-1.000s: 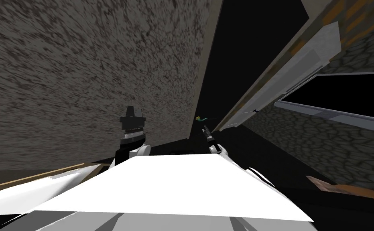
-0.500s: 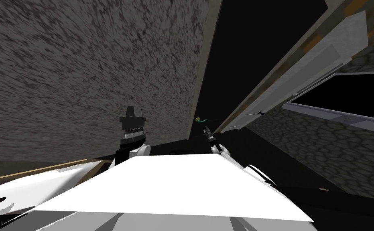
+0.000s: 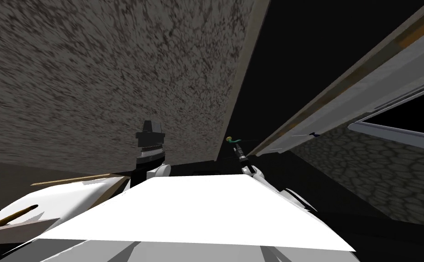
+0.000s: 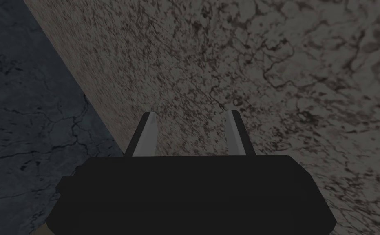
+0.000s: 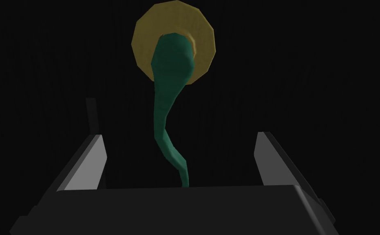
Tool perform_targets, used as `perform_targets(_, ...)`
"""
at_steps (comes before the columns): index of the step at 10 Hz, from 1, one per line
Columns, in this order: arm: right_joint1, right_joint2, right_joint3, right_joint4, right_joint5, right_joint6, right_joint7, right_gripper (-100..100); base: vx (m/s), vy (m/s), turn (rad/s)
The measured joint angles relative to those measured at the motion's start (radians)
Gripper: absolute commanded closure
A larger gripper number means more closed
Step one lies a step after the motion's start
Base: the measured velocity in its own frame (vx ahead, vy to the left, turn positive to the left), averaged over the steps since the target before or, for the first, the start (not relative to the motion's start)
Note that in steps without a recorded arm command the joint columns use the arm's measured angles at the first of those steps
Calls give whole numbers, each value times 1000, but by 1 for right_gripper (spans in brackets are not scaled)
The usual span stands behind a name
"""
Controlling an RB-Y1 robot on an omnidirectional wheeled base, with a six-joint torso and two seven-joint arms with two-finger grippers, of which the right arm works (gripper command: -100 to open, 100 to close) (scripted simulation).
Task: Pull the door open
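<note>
A green lever handle [image 5: 169,89] on a round yellow plate [image 5: 201,36] sits on a black surface. It lies between the fingers of my right gripper [image 5: 180,136], which stand open, wide of the lever on both sides and not touching it. In the head view the handle [image 3: 230,138] shows small at the foot of a black area, just beyond my right gripper [image 3: 235,145]. My left gripper [image 3: 148,126] is held up on the left, facing a speckled grey wall [image 3: 93,77]. Its fingers [image 4: 149,134] are open with nothing between them.
A long grey frame [image 3: 343,95] slants along the right of the black area, with a cobbled stone wall [image 3: 379,177] below it. The speckled wall's pale edge [image 3: 245,77] bounds the black area on the left. Dark cracked flooring [image 4: 30,122] lies beside the left gripper.
The whole head picture has turned: the grey frame has swung up and to the right and the black area between it and the wall looks wider. My right gripper has stayed at the handle.
</note>
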Motion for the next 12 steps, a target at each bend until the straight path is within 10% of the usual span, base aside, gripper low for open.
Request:
perform_targets(4, -3, -7, -46, 90, -19, -47, -16, -100, 137, 22, 162)
perform_targets(5, -4, -8, -47, 93, -20, -51, -19, 100, -4, 2, -17)
perform_targets(12, 2, -18, -41, 89, -24, -53, -22, 100, -50, -21, 49)
